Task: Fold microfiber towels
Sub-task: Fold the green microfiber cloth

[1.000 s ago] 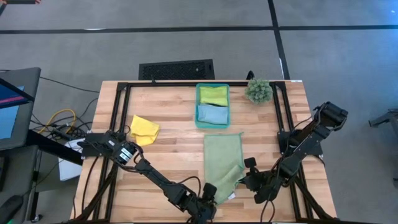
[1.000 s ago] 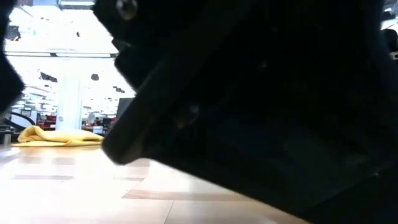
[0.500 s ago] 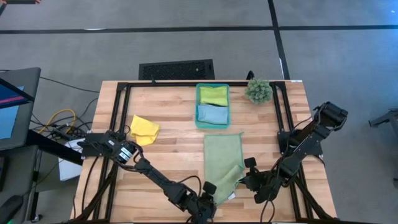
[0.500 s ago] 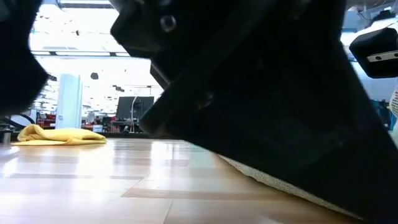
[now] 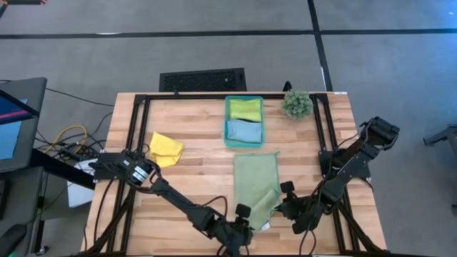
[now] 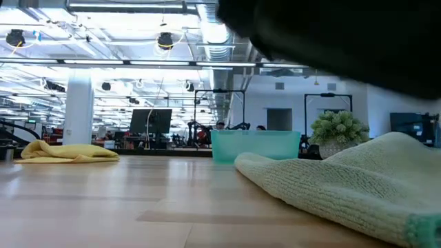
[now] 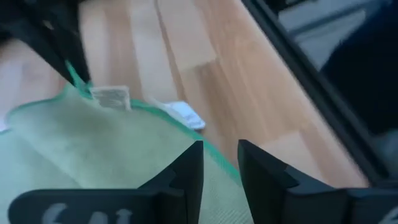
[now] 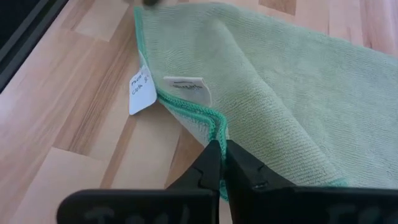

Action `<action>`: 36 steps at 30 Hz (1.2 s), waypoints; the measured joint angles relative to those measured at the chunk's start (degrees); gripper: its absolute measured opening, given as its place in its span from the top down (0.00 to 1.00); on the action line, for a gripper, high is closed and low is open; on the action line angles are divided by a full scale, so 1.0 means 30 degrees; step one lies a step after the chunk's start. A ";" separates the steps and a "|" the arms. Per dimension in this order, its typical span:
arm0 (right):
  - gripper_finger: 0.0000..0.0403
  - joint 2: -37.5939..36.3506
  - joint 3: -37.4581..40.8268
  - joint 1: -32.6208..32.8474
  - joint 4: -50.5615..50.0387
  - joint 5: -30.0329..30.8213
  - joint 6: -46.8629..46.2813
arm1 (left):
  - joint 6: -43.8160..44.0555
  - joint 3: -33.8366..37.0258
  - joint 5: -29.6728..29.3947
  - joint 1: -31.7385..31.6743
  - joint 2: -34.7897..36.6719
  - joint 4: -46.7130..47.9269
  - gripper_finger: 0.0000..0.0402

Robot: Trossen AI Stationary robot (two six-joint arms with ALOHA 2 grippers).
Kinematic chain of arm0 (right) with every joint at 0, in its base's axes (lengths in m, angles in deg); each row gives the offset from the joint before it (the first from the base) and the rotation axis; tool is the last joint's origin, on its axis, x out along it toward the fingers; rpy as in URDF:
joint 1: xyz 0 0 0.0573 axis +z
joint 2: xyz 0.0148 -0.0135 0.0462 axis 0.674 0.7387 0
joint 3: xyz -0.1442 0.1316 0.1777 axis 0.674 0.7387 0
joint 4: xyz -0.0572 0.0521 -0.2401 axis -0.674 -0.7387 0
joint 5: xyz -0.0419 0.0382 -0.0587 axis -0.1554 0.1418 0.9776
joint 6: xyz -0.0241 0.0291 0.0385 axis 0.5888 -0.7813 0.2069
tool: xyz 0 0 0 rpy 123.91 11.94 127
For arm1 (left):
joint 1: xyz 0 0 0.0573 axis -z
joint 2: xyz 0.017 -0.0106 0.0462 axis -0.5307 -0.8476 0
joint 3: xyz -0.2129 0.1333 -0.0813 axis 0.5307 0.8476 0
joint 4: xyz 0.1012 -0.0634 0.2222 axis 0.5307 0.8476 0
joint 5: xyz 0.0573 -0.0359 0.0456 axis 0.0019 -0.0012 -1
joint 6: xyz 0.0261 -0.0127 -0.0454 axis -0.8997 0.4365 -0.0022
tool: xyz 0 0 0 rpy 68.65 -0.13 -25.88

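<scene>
Pale green towel (image 5: 255, 187), spread at table's six o'clock: right gripper (image 8: 219, 163) pinched on its hem, left gripper (image 7: 219, 163) narrowly parted at the near corner, hold uncertain; risk: corner slipping, skewing the fold.

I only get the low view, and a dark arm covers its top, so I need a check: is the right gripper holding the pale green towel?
Observer: Yes. The right gripper is shut on the pale green towel's hem, beside its white tags.
Operator: Where is the left gripper?
Observer: The left gripper is at that towel's near left corner.
Operator: What's inside the bin?
Observer: The teal bin holds a lime green towel and a light blue towel.
</scene>
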 joint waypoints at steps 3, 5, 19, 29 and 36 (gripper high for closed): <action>0.92 0.0000 0.0000 0.0000 0.0000 -0.0071 -0.0007 | -0.1468 0.0000 0.0421 -0.0106 -0.0692 -0.0242 0.74; 0.93 0.0000 0.0000 0.0000 0.0007 -0.0064 0.0000 | -0.1786 0.0007 0.0398 -0.0109 -0.1217 -0.0428 0.71; 0.93 0.0000 0.0000 0.0000 0.0022 -0.0063 -0.0007 | 0.0644 0.0029 0.0571 -0.0134 -0.0546 0.0393 0.64; 0.93 0.0000 0.0000 0.0000 0.0021 -0.0063 -0.0022 | -0.0083 -0.0007 -0.0607 0.1100 -0.0280 0.1805 0.64; 0.93 0.0000 0.0000 0.0000 0.0029 -0.0056 -0.0022 | -0.0493 0.0000 -0.0113 0.0514 -0.0571 0.3275 0.64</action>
